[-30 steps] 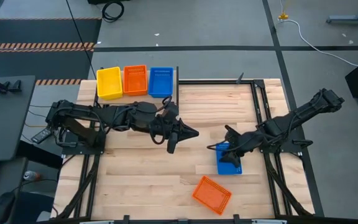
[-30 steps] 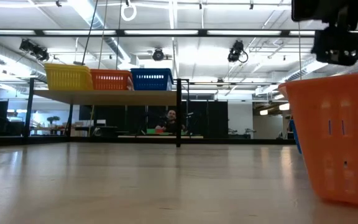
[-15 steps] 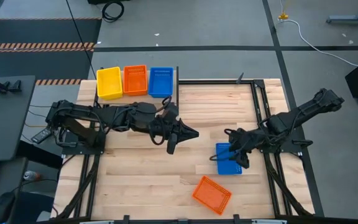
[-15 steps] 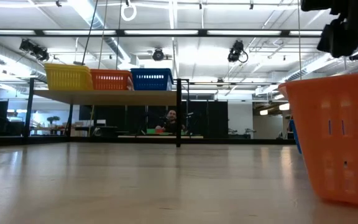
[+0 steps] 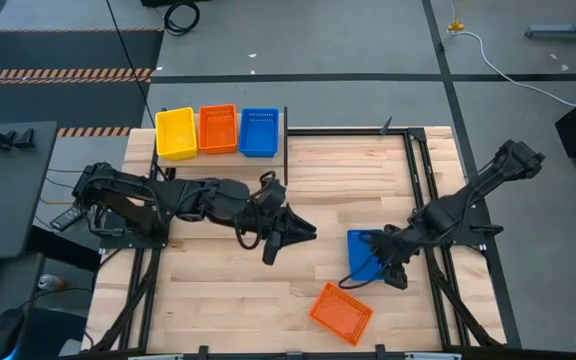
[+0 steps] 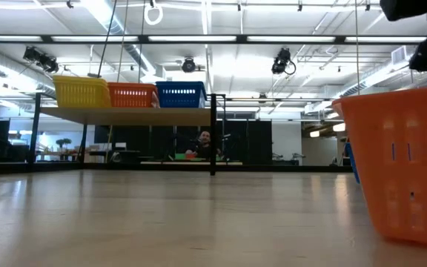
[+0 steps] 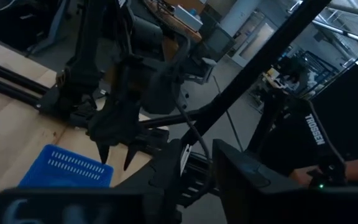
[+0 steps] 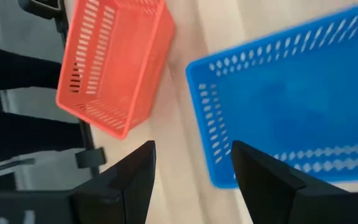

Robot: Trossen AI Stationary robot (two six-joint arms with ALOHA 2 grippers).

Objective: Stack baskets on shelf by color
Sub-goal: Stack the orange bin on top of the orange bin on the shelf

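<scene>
Three baskets stand side by side on the shelf [image 5: 218, 150] at the far left: yellow [image 5: 175, 132], orange [image 5: 218, 128] and blue [image 5: 259, 131]. A second blue basket [image 5: 366, 256] lies flat on the table at the right. An orange basket [image 5: 340, 312] lies near the front edge. My right gripper [image 8: 194, 174] hangs open, pointing steeply down over the blue basket's near wall [image 8: 211, 146], with the wall and bare wood between its fingers. My left gripper [image 5: 298, 232] hovers level and open over the table's middle, holding nothing.
Black frame rails [image 5: 418, 190] run along the table's right side, and a shelf post [image 5: 286, 150] stands by the blue shelf basket. Bare wood [image 5: 228, 290] lies between the arms and the front left. A person [image 6: 204, 141] sits far off in the room.
My right gripper has moved from above the middle of the blue table basket toward the table's near edge and tipped more steeply down, staying open. My left gripper has swung a little toward the near edge. The baskets have kept still.
</scene>
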